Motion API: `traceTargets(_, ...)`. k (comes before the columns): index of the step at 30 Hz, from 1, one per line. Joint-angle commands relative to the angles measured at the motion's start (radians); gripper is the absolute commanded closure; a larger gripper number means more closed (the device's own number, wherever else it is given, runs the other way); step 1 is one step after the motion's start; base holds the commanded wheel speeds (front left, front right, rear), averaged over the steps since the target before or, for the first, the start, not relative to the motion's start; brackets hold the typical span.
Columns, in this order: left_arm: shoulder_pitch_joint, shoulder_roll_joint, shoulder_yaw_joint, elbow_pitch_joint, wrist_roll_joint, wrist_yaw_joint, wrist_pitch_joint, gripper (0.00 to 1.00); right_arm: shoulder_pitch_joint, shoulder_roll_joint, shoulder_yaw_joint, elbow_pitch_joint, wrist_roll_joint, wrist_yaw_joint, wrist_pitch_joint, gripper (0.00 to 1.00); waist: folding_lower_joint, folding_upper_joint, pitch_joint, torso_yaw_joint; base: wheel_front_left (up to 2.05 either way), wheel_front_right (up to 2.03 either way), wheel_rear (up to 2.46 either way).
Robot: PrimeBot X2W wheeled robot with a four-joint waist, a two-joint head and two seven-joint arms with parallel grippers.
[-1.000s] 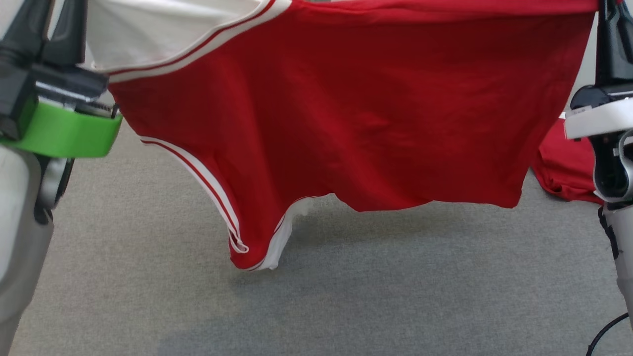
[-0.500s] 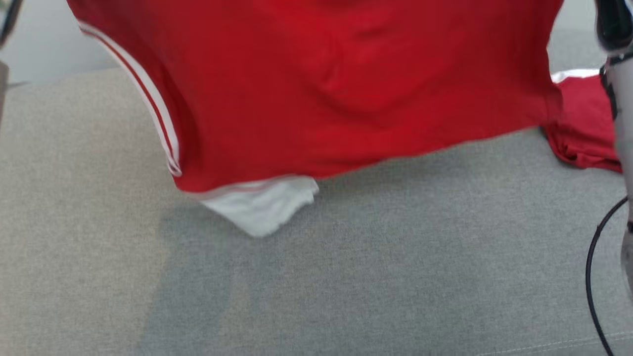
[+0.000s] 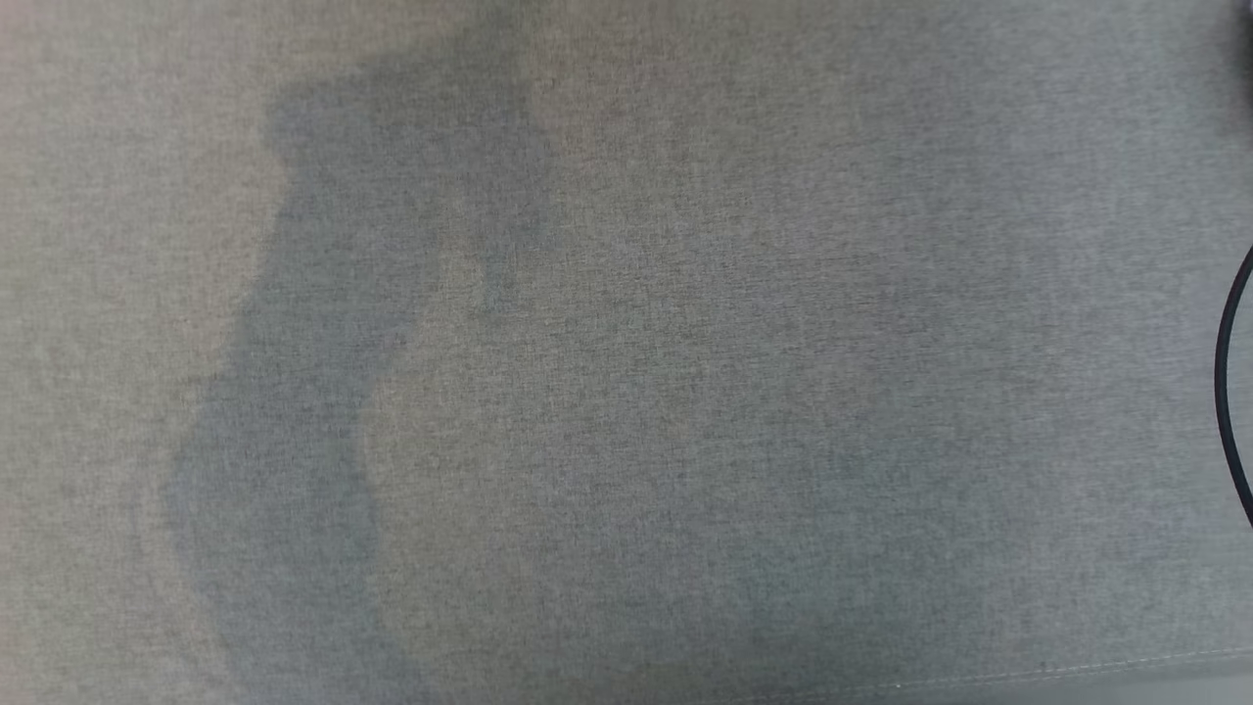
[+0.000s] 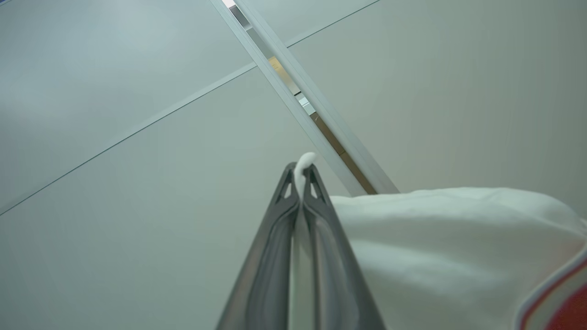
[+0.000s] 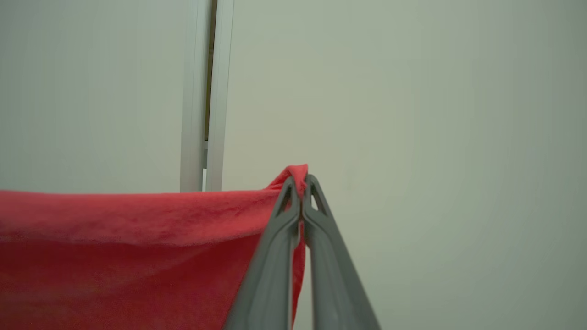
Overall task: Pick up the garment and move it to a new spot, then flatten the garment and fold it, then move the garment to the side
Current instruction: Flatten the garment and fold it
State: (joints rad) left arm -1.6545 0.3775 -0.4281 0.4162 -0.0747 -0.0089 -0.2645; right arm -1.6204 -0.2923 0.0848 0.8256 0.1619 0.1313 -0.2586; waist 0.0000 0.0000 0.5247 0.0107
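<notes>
Left gripper [image 4: 301,173]: fingers pressed together on a tuft of white cloth [image 4: 435,238] that pokes out past the tips. The cloth drapes away to that view's right, with red and white trim at its far edge.
Right gripper [image 5: 300,182]: pinched shut on a red corner of the garment [image 5: 128,243]. The top hem runs taut and level away to that view's left.
Garment position: held aloft between the two arms, with pale wall panels and a metal rail [image 5: 204,91] behind it in both wrist views. It lies on nothing that can be seen.
Surface below: the head view looks down on a grey fabric surface [image 3: 685,392], with a soft shadow [image 3: 294,392] across its left part and a black cable [image 3: 1229,392] at the right edge.
Step in hand: by my judgement the first one, carrying the lifted, spread garment to a new spot. Flattening and folding are not yet begun.
Next move calls for: lowering both arms together with the hem kept stretched, so the hanging edge lands first and the body lays out flat.
Release: only once the cloth rests on the grey surface.
Risk: the left pinch looks thin and a tug could slip it.
</notes>
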Motion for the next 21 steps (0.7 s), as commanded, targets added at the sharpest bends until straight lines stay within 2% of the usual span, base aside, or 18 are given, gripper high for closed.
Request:
traceTargets(1,0.043,0.006,0.007,-0.006,-0.011,-0.005,0.001,1.0,0.008,-0.005,0.007,0.003,-0.008,-0.001,-0.008,1.0,0.0,0.0,0.14,0.065,0.0,0.0,0.0)
traceTargets(6,0.179,-0.008,0.042,-0.05,-0.025,-0.015,0.0,1.0,0.084,-0.023,0.011,-0.018,0.012,-0.001,-0.006,1.0,0.0,0.0,0.168,0.101,0.0,0.0,0.0)
traceTargets(10,0.32,-0.015,0.063,-0.112,-0.016,-0.024,0.0,1.0,0.205,-0.022,-0.002,-0.075,0.041,-0.001,-0.006,1.0,0.0,0.0,0.144,0.114,0.0,0.0,0.0)
traceTargets(16,0.62,-0.001,0.091,-0.243,-0.01,-0.03,0.0,1.0,0.488,-0.025,-0.052,-0.221,0.098,-0.001,-0.007,1.0,0.0,0.0,0.022,0.095,0.0,0.0,0.0)
traceTargets(21,0.918,0.013,0.124,-0.343,-0.021,-0.025,0.0,1.0,0.76,-0.005,-0.149,-0.327,0.139,-0.001,-0.007,1.0,0.0,0.0,-0.1,0.069,0.0,0.0,0.0)
